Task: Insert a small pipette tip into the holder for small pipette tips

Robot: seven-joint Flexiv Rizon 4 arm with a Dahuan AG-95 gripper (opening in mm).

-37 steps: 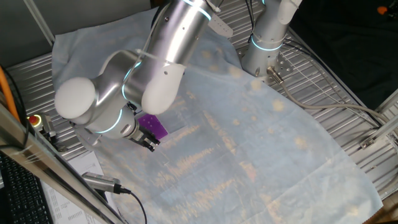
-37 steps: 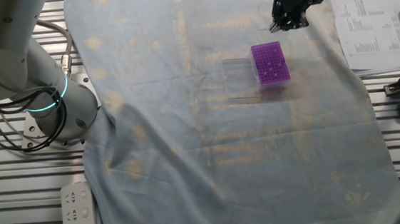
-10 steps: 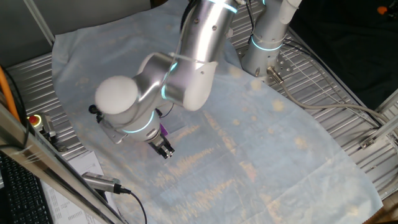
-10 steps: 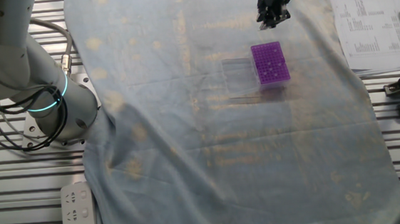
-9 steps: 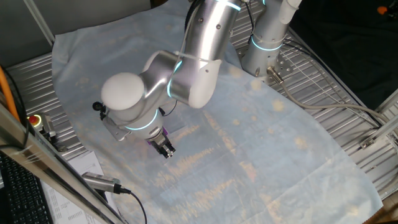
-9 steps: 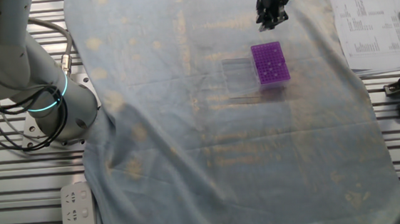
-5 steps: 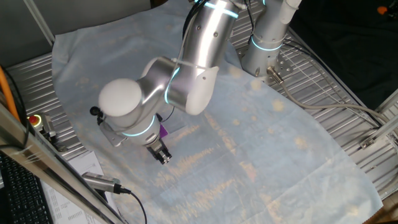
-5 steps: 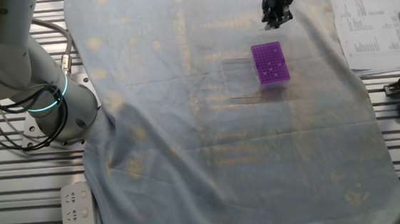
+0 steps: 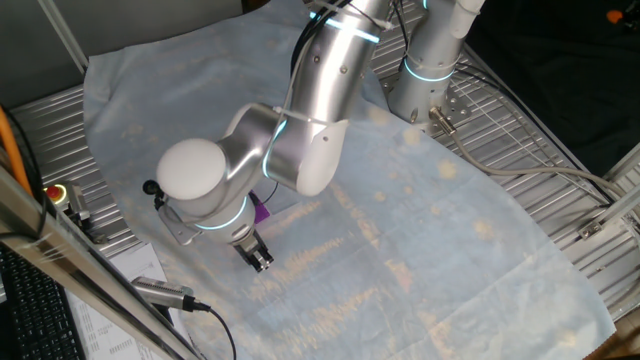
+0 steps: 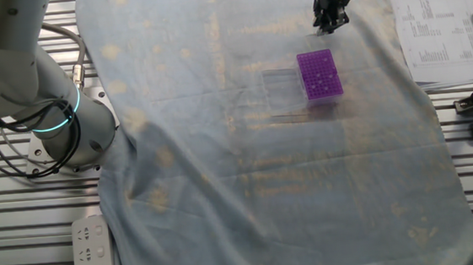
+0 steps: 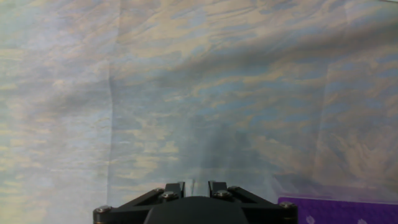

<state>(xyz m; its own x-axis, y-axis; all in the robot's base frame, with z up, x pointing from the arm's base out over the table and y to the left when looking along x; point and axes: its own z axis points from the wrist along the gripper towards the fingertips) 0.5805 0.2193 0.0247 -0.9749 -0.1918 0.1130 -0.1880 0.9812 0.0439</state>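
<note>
The holder for small pipette tips (image 10: 318,73) is a flat purple block with pale holes, lying on the blue-grey cloth. My arm hides most of it in one fixed view (image 9: 263,210), and only its corner shows at the bottom right of the hand view (image 11: 339,208). My gripper (image 10: 328,24) hangs just past the holder's far end, off to its side, above bare cloth (image 9: 259,260). In the hand view the fingers (image 11: 196,185) stand nearly together, with a faint, pale, see-through small pipette tip (image 11: 194,155) between them, pointing at the cloth.
A clear flat piece (image 10: 279,82) lies on the cloth beside the holder. Printed paper sheets (image 10: 435,24) lie past the cloth's edge near the gripper. A second arm's base (image 10: 58,121) stands at the other side. A cable plug (image 9: 165,292) and red button (image 9: 57,192) sit at the table edge.
My gripper has shifted a little sideways near the holder's far end and dropped slightly toward the cloth. The holder has not moved.
</note>
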